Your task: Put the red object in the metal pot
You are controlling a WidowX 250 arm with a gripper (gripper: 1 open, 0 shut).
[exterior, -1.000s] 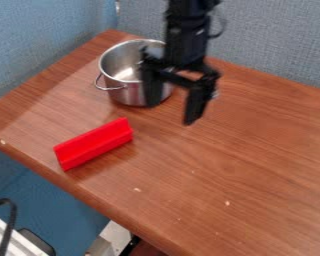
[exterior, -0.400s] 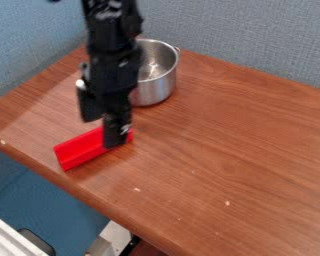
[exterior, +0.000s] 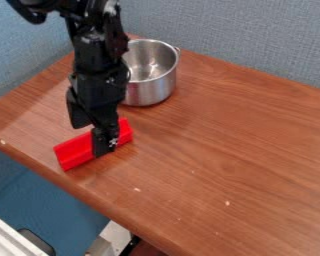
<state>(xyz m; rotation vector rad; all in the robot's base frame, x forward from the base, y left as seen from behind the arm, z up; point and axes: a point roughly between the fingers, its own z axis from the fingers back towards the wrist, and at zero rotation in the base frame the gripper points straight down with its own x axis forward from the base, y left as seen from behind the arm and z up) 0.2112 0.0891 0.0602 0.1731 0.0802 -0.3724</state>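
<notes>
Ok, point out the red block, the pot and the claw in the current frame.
Red block (exterior: 75,153): camera view, on its top face, toward the near-left end.
Pot (exterior: 151,88): camera view, on its outer side wall.
Claw (exterior: 91,133): camera view, midway between its fingertips.

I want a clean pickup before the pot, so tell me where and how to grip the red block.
Best gripped probably around the middle of the red block, coming straight down from above, jaws closing across its narrow width. It lies flat and elongated on the table, so its long sides offer an easy pinch.
</notes>
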